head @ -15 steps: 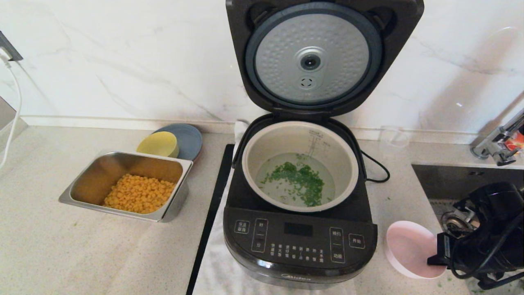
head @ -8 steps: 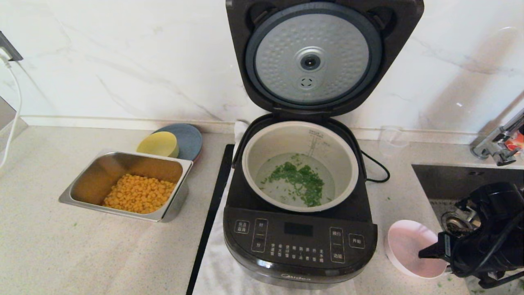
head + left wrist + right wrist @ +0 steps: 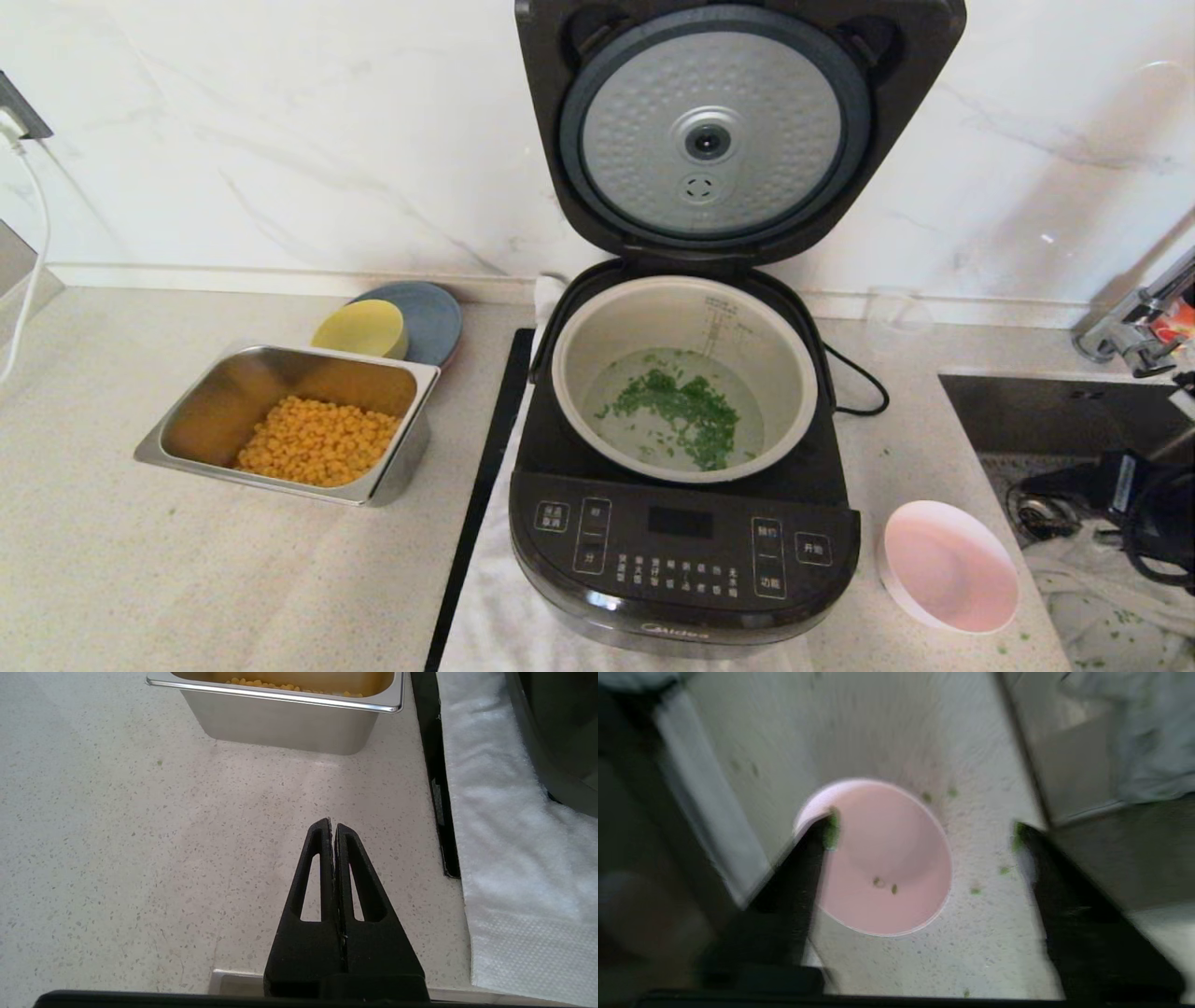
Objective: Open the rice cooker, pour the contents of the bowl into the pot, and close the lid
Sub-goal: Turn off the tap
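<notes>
- The left gripper [image 3: 333,828] hung low over the bare countertop [image 3: 140,835] at the near edge, its fingers pressed together on nothing.
- The right gripper [image 3: 924,833] hovered above the bowl [image 3: 949,579], its jaws spread wide and holding nothing; green flecks clung to its fingertips [image 3: 830,830].
- The bowl sat upright on the counter just to the right of the rice cooker [image 3: 681,551], all but empty, with only a couple of green bits [image 3: 886,885] left inside.
- In the cooker's pot [image 3: 597,327] the chopped greens [image 3: 681,406] lay across the bottom.
- To the left stood a steel tray [image 3: 177,429] of corn [image 3: 317,453], and behind it a yellow bowl [image 3: 359,329].
- Farthest back, the lid [image 3: 738,121] stood upright and fully open against the wall.
</notes>
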`<state>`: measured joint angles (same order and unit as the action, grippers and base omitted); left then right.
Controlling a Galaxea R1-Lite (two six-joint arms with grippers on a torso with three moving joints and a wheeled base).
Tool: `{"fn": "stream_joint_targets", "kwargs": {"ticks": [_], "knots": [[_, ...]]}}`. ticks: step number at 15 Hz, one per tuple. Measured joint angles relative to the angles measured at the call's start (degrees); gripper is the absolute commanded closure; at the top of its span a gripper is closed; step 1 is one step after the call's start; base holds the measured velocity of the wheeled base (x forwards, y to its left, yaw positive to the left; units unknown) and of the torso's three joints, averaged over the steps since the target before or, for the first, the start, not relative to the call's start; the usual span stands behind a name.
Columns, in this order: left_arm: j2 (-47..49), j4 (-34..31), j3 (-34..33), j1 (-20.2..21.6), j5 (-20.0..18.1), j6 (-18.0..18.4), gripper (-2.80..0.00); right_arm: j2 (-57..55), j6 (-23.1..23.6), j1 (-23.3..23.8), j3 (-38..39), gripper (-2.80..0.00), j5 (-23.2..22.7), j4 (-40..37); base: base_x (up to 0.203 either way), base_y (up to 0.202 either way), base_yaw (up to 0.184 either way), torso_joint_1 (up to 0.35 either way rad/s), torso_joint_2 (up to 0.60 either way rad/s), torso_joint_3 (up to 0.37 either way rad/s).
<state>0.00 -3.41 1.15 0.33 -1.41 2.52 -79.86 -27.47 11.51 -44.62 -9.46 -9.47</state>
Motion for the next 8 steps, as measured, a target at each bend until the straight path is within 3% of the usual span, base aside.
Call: {"fn": "stream_joint_targets", "kwargs": {"ticks": [3,5,8], "knots": [[0.00,0.00,0.00,0.00,0.00,0.00,0.00,2.77,0.01,2.54,-2.68,0.00,5.11,-1.96,0.000,0.000,0.000,0.000,0.00,0.000],[0.00,0.00,0.00,0.00,0.00,0.01,0.00,2.44,0.69,3.75,-2.99,0.00,12.13,-1.11,0.000,0.000,0.000,0.000,0.00,0.000],[0.00,0.00,0.00,0.00,0.02,0.01,0.00,-0.86,1.67,7.36,-0.59,0.00,22.64,7.39,0.000,0.000,0.000,0.000,0.00,0.000]]}}
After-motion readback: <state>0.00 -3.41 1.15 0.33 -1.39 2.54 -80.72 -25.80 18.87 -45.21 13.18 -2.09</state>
